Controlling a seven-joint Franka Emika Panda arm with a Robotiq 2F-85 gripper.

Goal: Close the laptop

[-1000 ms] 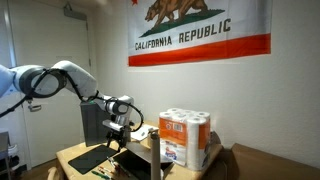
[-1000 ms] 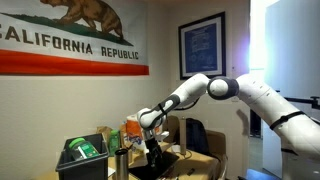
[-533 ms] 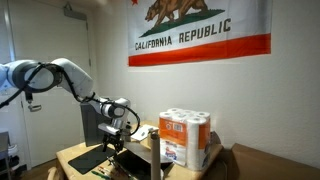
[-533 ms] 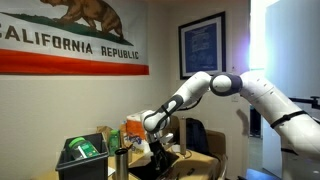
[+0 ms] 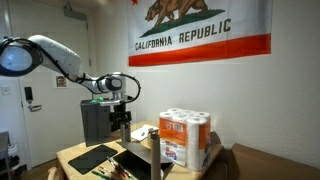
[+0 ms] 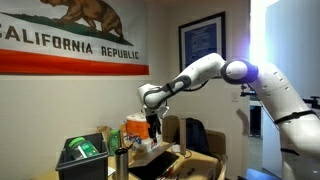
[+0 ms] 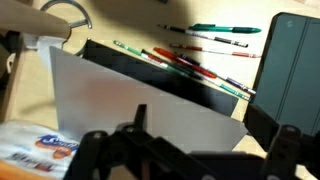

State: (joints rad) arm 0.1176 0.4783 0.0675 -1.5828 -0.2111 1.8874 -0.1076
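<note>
Exterior view: tool [image 5: 120, 120] hangs beside the paper-roll pack [image 5: 185, 138], on the flag-free side, and above the laptop [image 5: 133, 163]. The laptop sits lid-up on the tabletop [image 5: 68, 153], just beside the pack. A flat dark pad [image 5: 92, 157] lies beyond the laptop from the pack. Exterior view: tool [image 6: 153, 126] is in the air, touching nothing; the laptop is plain to see. Wrist view: tool [image 7: 190, 160] has its fingers [image 7: 97, 150] spread, nothing between them. The laptop [image 7: 150, 100] is directly below, next to the pack [image 7: 30, 150]. Pens [image 7: 215, 45] and the pad [image 7: 295, 70] lie past the laptop.
</note>
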